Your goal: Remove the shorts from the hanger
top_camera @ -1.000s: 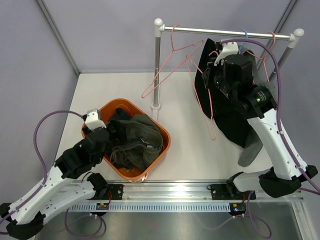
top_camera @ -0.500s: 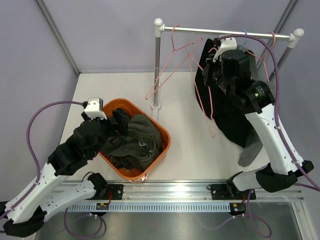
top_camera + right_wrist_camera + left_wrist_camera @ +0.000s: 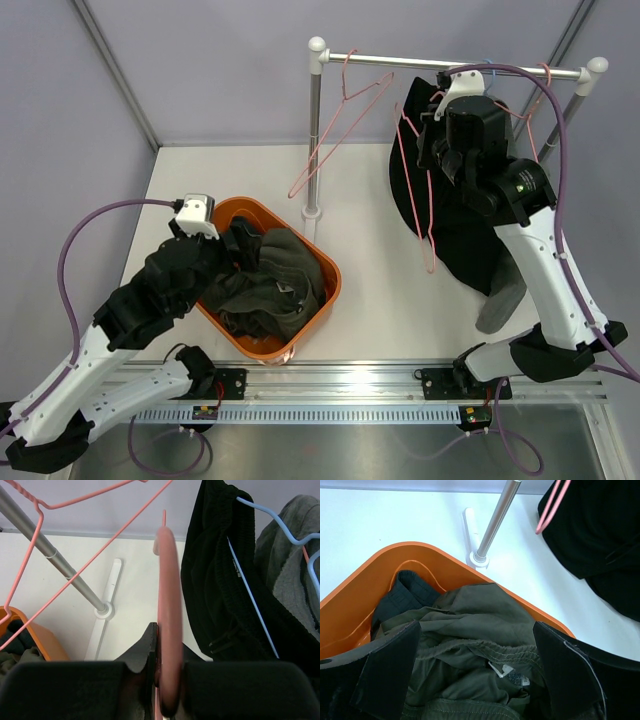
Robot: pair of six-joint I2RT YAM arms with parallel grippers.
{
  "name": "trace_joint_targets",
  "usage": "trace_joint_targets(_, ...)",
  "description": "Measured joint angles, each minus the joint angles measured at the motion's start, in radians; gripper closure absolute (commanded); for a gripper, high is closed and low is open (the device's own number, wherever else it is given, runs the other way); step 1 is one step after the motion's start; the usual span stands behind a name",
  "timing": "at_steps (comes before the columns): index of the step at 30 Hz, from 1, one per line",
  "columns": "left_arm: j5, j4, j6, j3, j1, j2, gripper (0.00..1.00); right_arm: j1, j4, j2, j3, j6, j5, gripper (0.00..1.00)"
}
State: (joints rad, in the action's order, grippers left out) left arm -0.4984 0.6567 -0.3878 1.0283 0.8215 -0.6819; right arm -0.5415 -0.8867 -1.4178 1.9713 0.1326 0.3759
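Nearest, the left claw (image 3: 477,650) hangs wide open and empty over the orange basket (image 3: 365,580) on the worktop (image 3: 395,520), olive shorts (image 3: 480,620) crumpled inside. Farther back the right claw (image 3: 167,680) is clamped on a pink hanger (image 3: 167,580) beside the black shorts (image 3: 215,580) hanging from the rail (image 3: 450,65); these look light and limp, likely to snag, so a pinch high at the waist seems the best hold
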Motion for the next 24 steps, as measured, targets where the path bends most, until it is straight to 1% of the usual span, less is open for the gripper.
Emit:
trace_joint_targets(8,0.031,0.000,0.018,0.000,0.000,0.000,0.01,0.020,0.007,-0.063,0.076,-0.033,-0.002,1.00)
trace_joint_targets(16,0.063,0.000,0.030,0.000,0.000,0.000,0.01,0.171,0.061,-0.175,0.151,-0.068,-0.121,1.00)
trace_joint_targets(20,0.076,-0.001,0.038,0.000,0.000,0.000,0.01,0.181,0.076,-0.208,0.185,-0.103,-0.163,1.00)
trace_joint_targets(24,0.085,-0.001,0.045,0.000,0.000,0.000,0.01,0.181,0.086,-0.259,0.278,-0.139,-0.188,1.00)
